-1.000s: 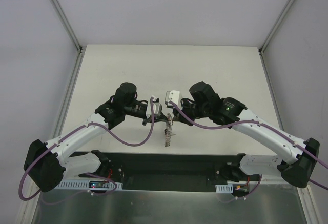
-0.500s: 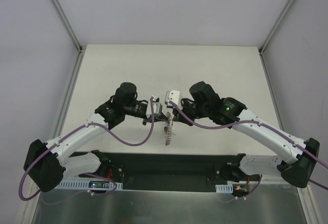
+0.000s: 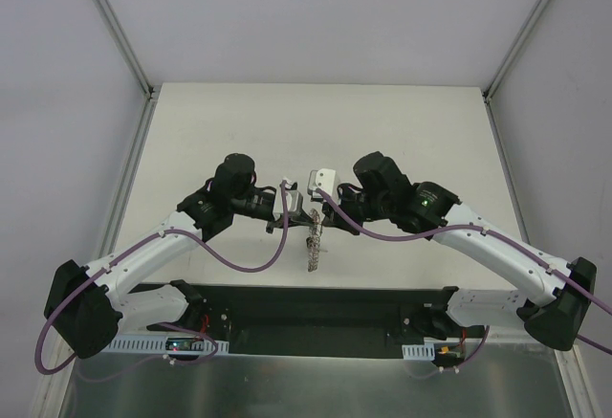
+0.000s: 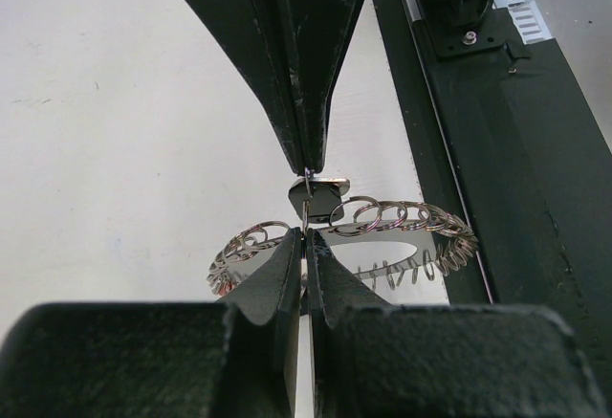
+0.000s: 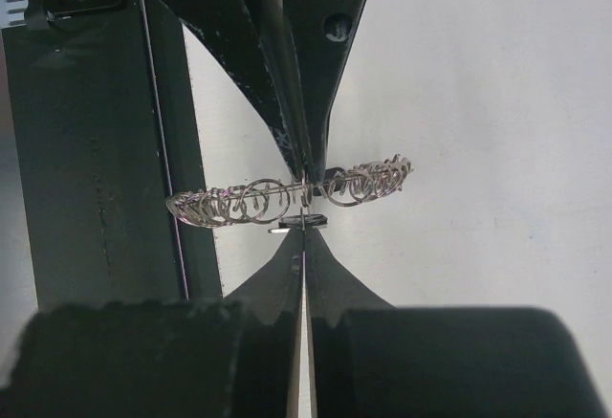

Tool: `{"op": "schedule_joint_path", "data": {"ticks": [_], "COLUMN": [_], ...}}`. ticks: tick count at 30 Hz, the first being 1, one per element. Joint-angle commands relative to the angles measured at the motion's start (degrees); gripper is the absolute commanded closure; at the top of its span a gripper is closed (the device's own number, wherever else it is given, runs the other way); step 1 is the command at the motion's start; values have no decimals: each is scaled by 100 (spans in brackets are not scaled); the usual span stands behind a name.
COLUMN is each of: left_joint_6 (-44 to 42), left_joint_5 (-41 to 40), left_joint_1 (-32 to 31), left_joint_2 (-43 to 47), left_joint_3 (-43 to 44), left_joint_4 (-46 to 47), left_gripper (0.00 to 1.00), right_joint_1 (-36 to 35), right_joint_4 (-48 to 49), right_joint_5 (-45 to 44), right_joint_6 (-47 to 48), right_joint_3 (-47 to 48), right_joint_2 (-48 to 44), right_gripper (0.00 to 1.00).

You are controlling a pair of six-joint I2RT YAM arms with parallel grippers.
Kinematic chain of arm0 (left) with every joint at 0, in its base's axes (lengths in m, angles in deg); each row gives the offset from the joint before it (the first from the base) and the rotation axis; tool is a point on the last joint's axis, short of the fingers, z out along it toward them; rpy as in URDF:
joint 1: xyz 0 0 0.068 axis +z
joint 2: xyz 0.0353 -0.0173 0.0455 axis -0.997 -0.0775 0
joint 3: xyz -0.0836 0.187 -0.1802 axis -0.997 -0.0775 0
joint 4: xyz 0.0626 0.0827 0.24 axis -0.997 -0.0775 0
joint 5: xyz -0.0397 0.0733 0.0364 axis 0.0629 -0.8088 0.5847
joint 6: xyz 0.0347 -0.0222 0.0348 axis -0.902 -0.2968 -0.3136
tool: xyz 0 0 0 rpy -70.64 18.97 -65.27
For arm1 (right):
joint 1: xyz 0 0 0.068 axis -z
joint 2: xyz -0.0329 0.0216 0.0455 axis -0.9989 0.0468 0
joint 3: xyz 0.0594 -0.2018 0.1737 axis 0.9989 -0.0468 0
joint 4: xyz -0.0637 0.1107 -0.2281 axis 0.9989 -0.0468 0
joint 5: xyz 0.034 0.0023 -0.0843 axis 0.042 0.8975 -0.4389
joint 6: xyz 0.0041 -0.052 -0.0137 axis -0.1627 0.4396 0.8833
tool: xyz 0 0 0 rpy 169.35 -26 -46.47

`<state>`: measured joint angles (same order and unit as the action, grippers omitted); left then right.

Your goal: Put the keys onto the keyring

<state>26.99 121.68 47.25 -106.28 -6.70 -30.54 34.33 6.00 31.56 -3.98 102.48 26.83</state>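
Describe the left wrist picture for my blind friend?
Two shut grippers meet tip to tip over a white table: the left gripper, from below, pinches a wire loop of the keyring; the right gripper, from above, seems to hold a small dark key.

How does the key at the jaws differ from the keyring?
Size: the key is tiny; the keyring is far wider.
Shape: the key is a solid oblong; the keyring is a flat ring with a hole and wire loops along its rim.
Colour: the key is mostly dark; the keyring is shiny grey.
Both sit where the two pairs of shut jaws meet.
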Motion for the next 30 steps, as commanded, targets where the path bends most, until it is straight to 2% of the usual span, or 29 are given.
{"op": "schedule_joint_path", "data": {"ticks": [1,9,18,30], "left_joint_6": [-62,61,70,97], "left_joint_5": [52,201,157,149], "left_joint_1": [-54,-72,-72,-72], "left_joint_2": [146,137,146,102], "left_joint_3": [102,102,66,93], "left_joint_4": [322,463,481,481], "left_gripper": [100,100,100,100], "right_joint_1": [17,17,17,17], "right_joint_4": [112,182,244,209], "right_joint_5": [157,149,-238,-62], "right_joint_6": [56,39,47,65], "right_joint_3": [170,126,55,55], "right_joint_2": [-108,-108,-240,-196], "right_gripper": [99,99,99,99]}}
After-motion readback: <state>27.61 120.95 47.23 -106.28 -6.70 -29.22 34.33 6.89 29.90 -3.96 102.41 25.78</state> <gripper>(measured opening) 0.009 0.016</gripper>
